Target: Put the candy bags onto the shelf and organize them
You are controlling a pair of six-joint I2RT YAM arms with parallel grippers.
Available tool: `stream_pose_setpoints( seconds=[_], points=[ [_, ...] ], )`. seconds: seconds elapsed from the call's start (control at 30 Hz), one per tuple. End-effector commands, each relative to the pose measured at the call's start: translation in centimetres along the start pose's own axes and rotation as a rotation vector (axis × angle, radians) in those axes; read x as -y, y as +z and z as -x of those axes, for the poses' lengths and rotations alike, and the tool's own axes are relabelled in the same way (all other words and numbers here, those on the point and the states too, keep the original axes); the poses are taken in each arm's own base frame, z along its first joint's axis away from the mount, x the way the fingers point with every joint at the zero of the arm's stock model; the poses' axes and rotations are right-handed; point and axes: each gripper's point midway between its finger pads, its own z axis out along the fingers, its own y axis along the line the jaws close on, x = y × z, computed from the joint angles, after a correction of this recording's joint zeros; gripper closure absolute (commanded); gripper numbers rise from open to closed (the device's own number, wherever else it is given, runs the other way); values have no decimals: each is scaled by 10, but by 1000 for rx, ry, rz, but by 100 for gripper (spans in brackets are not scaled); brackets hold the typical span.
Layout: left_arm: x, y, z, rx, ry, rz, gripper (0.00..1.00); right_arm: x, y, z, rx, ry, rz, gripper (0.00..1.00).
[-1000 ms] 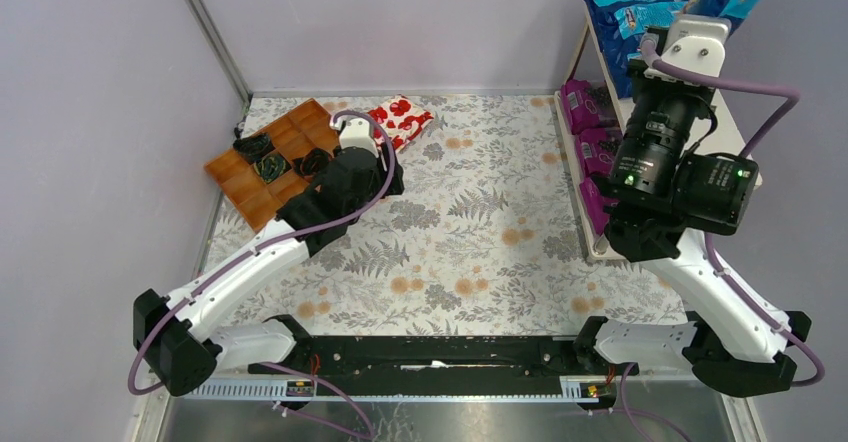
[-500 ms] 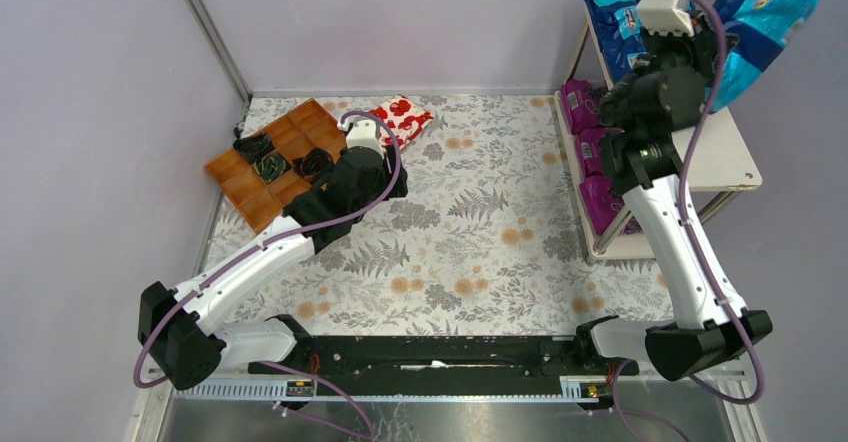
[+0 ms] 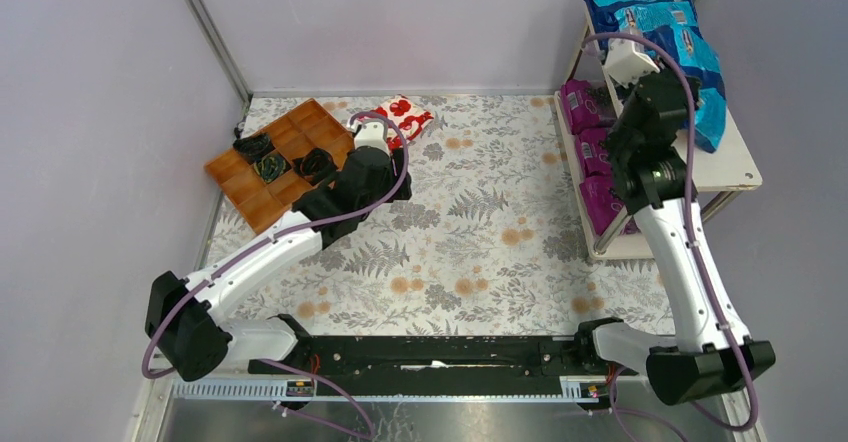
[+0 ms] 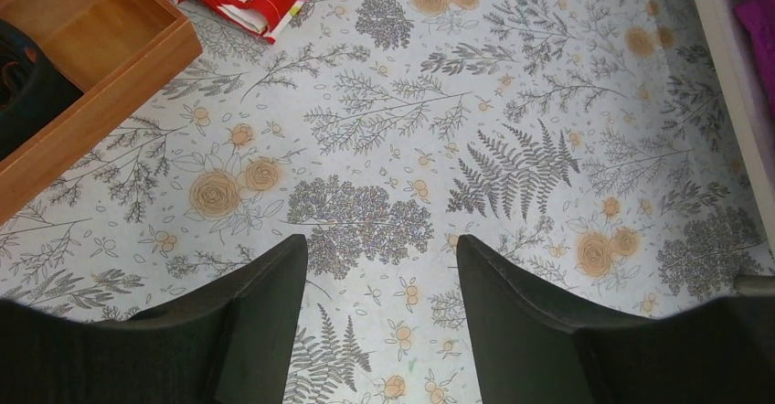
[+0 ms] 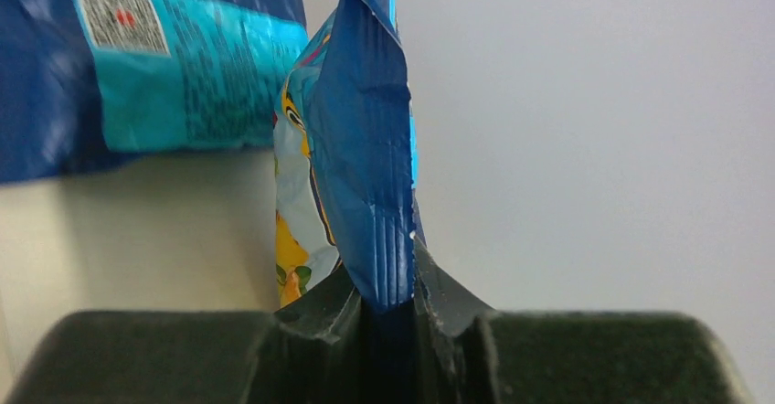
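Note:
My right gripper [image 5: 393, 294] is shut on the crimped edge of a blue candy bag [image 5: 361, 148], which hangs over the pale top board of the shelf [image 3: 730, 162]. From above, that held bag [image 3: 695, 62] lies next to a second blue candy bag [image 3: 620, 2] at the board's far end. Purple candy bags [image 3: 595, 147] fill the lower tier. My left gripper [image 4: 381, 244] stands open over the flowered cloth with nothing between its fingers, far from the shelf.
A brown wooden tray [image 3: 255, 187] with small dark wrapped pieces sits at the far left. A red-and-white flower packet [image 3: 402, 117] lies beside it, just beyond my left wrist. Grey walls stand close behind and to the right of the shelf.
My right arm has swung the blue bag from high above the shelf down, next to the other blue bag. The left arm has crept slightly right.

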Motion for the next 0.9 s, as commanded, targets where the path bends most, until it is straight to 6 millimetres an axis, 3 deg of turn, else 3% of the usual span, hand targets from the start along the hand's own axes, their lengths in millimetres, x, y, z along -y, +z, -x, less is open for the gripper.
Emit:
stream_pose_setpoints(
  seconds=[0.0,0.17,0.37,0.67,0.73,0.87],
  points=[
    [12,2,13,18,-27,-51,35,23,-15,-20,0,7,-8,100],
    [16,2,10,5,-35,-76,36,14,-11,-32,1,-26,36,100],
    [15,-3,11,16,-44,-86,36,-26,-3,-35,58,-110,136,100],
    [15,-5,12,19,-45,-92,36,-42,4,-38,52,-54,154,100],
    [15,-6,12,18,-45,-93,36,-47,1,-38,67,-29,175,89],
    [17,-5,11,13,-47,-101,36,-48,-11,-27,120,113,235,40]
  ],
)
